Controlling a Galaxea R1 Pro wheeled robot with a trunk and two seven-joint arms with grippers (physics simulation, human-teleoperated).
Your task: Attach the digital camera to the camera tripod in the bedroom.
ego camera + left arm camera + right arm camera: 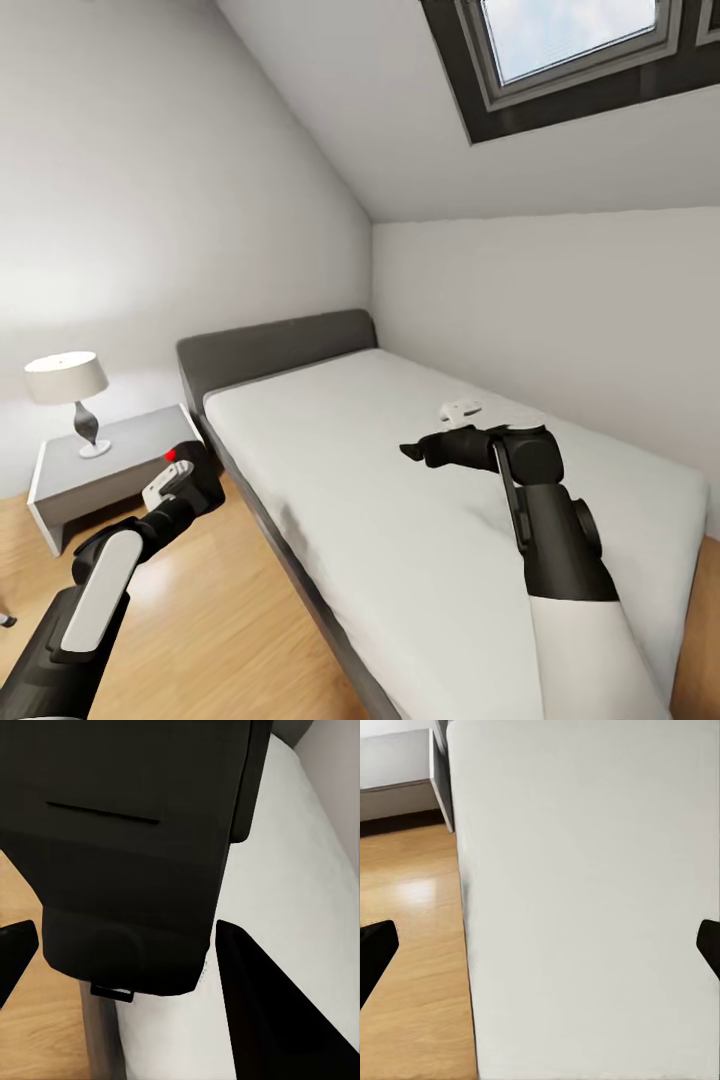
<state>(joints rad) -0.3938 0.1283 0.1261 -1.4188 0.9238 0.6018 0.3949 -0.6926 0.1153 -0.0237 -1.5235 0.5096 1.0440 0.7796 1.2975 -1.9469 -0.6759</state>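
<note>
So the digital camera (127, 855) is already in the left gripper (190, 478), low in the left part of the head view, hanging over the wood floor (220, 610) just beside the bed (420, 500). You can spot its little red button (171, 454) poking out on top. In the left wrist view the black body sits right between the two fingers (277, 1012), so it looks pinched across its flat sides.

My guess on handling: small, rigid, fairly light, with smooth plastic faces that could slip or twist if the grip is loose. The flat sides seem like the right place to hold it, leaving the underside free for the mount. Probably doesn't love being dropped either.

The right gripper (420, 452) hovers over the white mattress near the middle of the frame, fingers spread wide with nothing between them.

Further out there's a grey nightstand (110, 470) with a table lamp (68, 385) at the left edge, and a skylight (570, 50) upper right.
</note>
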